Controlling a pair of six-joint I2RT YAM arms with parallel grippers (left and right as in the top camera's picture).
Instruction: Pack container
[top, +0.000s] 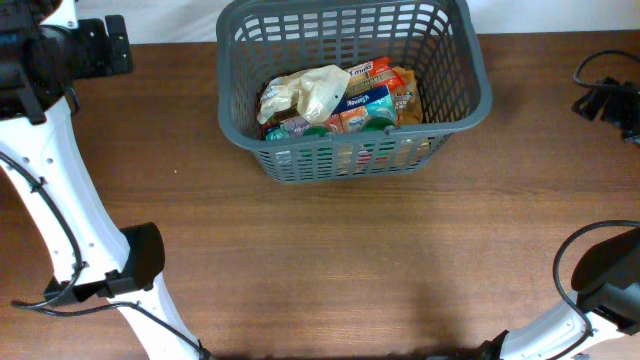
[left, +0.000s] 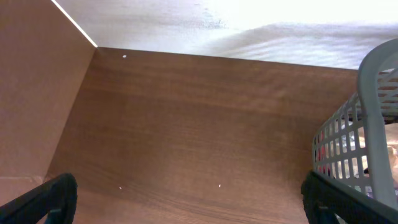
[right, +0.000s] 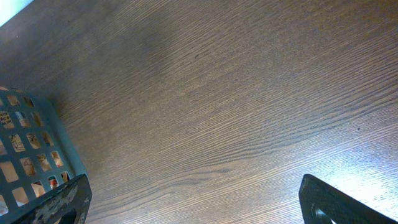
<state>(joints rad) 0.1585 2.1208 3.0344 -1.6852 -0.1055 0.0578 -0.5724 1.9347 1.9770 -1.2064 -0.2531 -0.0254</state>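
**Loaded basket waiting, both grippers gaping**

The container is standing far-centre on the table, carrying a cream bag and snack packets. It is looking stiff but loaded, so its thick rim probably offers the surest hold. The left gripper and right gripper are hanging wide open and empty, flanking it. Black cabling is lying far right, obstructing nothing.
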